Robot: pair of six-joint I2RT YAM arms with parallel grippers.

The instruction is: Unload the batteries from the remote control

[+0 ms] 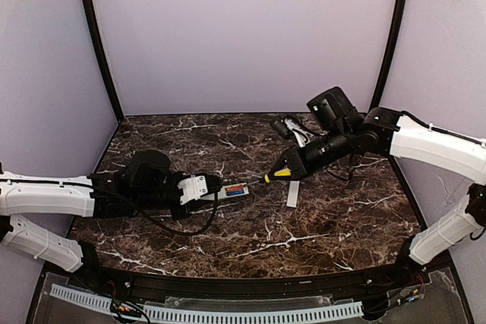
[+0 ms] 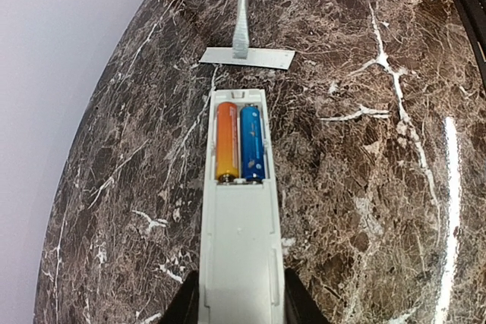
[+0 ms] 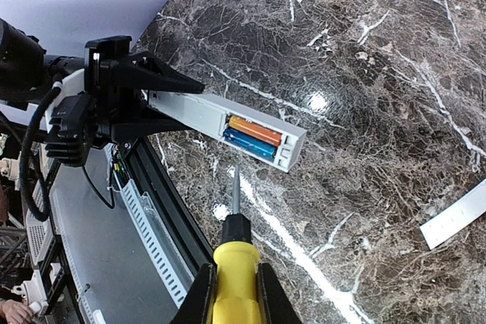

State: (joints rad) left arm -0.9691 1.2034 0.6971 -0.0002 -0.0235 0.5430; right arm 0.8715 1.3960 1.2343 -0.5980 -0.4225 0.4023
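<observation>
Left gripper (image 2: 239, 312) clamps one end of the remote control (image 2: 239, 225), its bay uncovered, with the orange-red cell (image 2: 227, 142) and blue cell (image 2: 252, 142) seated side by side. Right gripper (image 3: 235, 297) grips the yellow-handled screwdriver (image 3: 235, 259) — tip just short of the bay. The back cover (image 1: 293, 193) lies apart on the marble table (image 1: 304, 240).

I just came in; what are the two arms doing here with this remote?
The left gripper holds the remote control by one end, its battery compartment open. The orange battery and the blue battery are both still inside. The right gripper holds a yellow-handled screwdriver, its tip close to the compartment end, apparently not touching. The back cover lies apart on the table.
</observation>
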